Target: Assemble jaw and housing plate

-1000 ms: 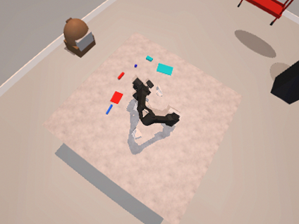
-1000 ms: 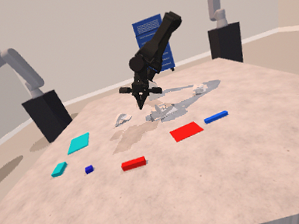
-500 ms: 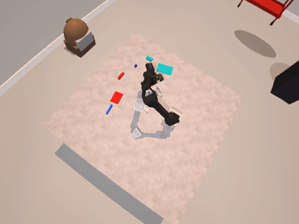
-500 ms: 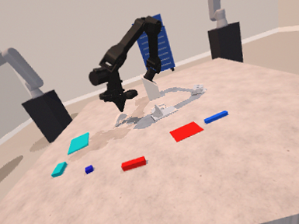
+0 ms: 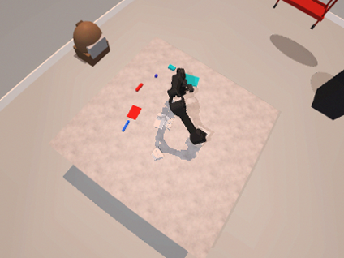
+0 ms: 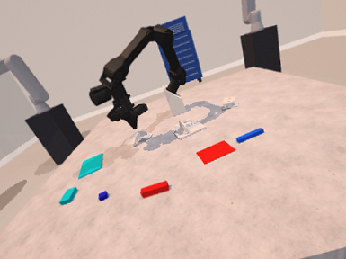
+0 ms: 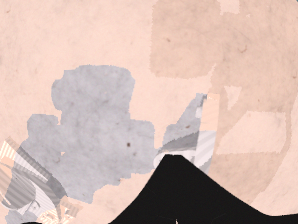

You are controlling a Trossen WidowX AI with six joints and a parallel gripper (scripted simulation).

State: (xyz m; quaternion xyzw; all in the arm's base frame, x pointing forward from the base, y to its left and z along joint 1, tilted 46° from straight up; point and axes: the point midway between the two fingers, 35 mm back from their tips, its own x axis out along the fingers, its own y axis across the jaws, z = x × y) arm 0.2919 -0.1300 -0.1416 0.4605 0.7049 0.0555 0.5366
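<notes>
The white loose jaw (image 6: 141,138) (image 7: 206,147) lies on the table; the arm hides it in the top view. My gripper (image 6: 135,127) (image 7: 172,161) is shut and empty, its tips just above and beside this jaw. The white base assembly (image 5: 160,122) (image 6: 192,131) sits nearer the middle, with a raised jaw-like part on it; it shows partly at the lower left of the wrist view (image 7: 31,192). Its pins are too small to make out. Another small white part, apparently the housing plate (image 5: 158,153) (image 6: 229,102), lies apart on the far side of the base assembly.
A red square (image 5: 134,112) (image 6: 215,152), blue bar (image 5: 126,126) (image 6: 250,135), red bar (image 5: 139,87) (image 6: 154,189), small blue block (image 5: 156,75) (image 6: 103,195), teal block (image 5: 172,67) (image 6: 68,196) and teal plate (image 5: 192,80) (image 6: 91,165) lie around. A white upright panel (image 6: 175,102) stands by the arm's base.
</notes>
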